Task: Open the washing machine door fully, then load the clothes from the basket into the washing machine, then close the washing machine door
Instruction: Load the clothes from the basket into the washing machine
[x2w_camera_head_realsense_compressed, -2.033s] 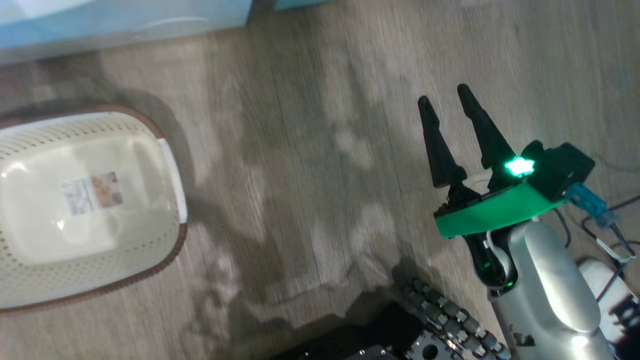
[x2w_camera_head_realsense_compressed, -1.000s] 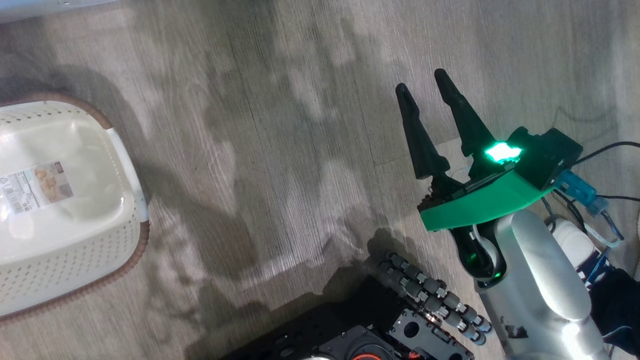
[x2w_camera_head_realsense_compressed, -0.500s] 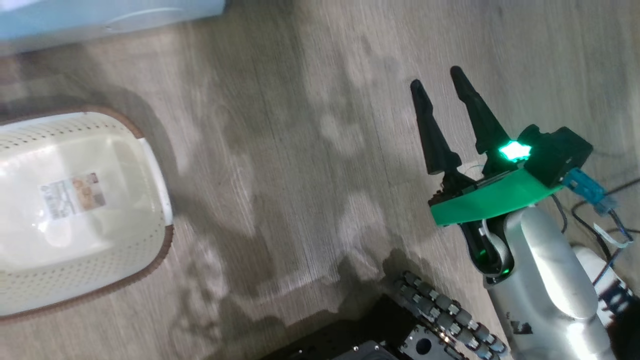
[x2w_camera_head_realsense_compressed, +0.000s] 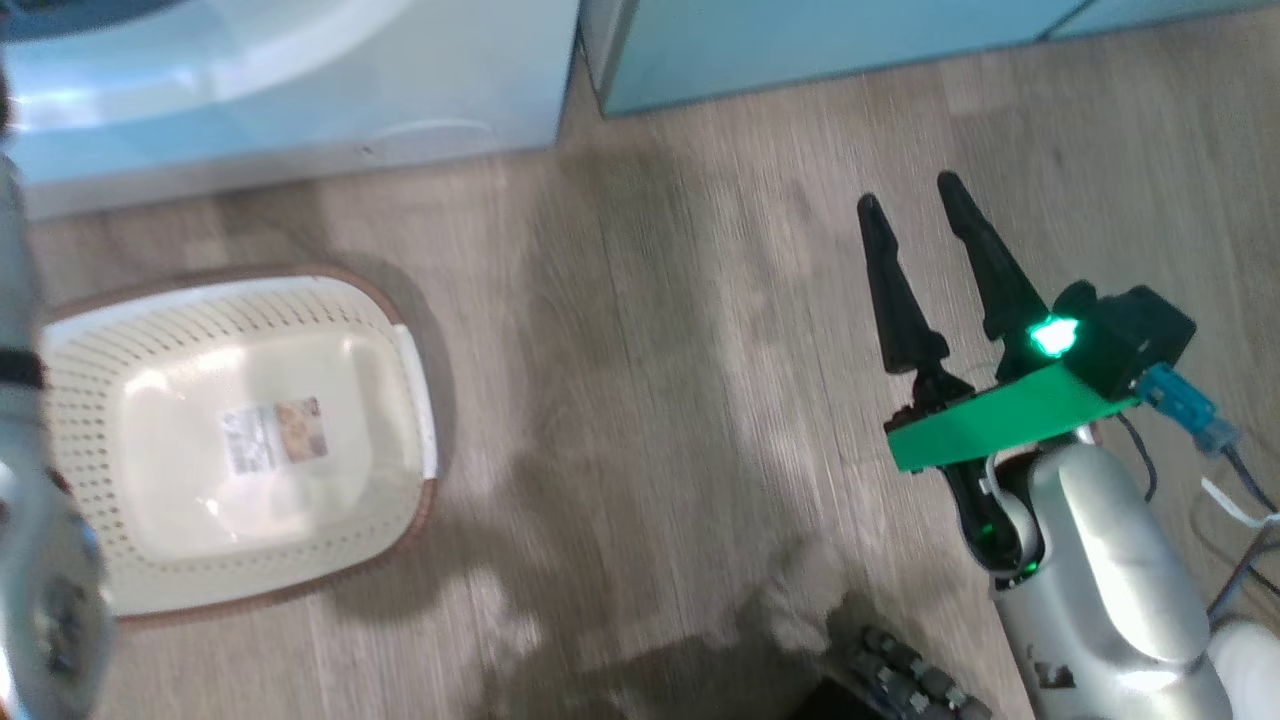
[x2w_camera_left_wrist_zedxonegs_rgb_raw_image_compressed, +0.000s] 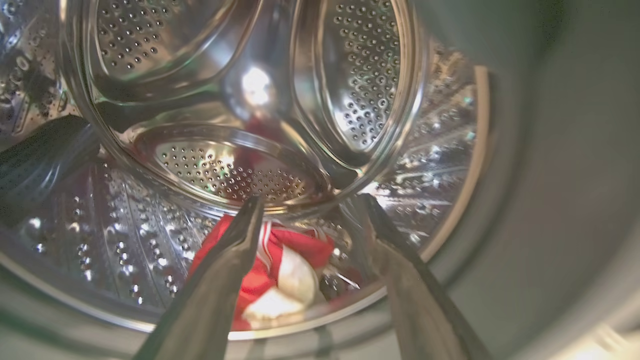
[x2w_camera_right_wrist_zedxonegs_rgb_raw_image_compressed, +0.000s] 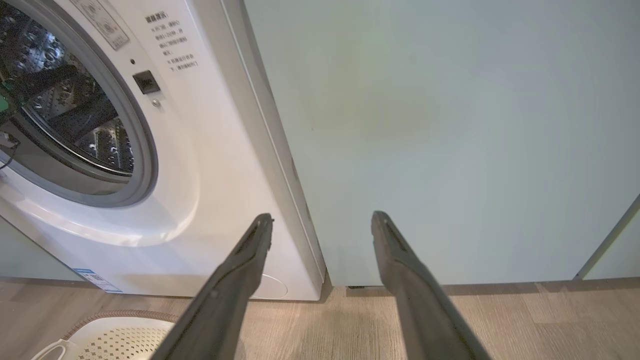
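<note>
The left gripper points into the steel drum of the big white front-loading washing machine. Its two dark fingers are spread wide and nothing is between them. The clothes, a bright red garment with a piece of white cloth, lie crumpled on the drum floor close to the front lip, just beyond the fingertips and not touched by them. They form a heap, so its long axis cannot be told, and the left finger hides its near edge.

The cream-white perforated plastic basket with a brown rim stands on the grey wooden floor in front of the machine, opening upward. Its long axis runs about left to right in the head view, with a white handle on its right short side. The paper sticker on its bottom is in plain sight. A blurred pale forearm cuts off its left end.

The right gripper is over the floor, well apart from the basket. Its fingers are also spread and hold nothing, and they point toward the seam between the machine and the pale teal cabinet.
</note>
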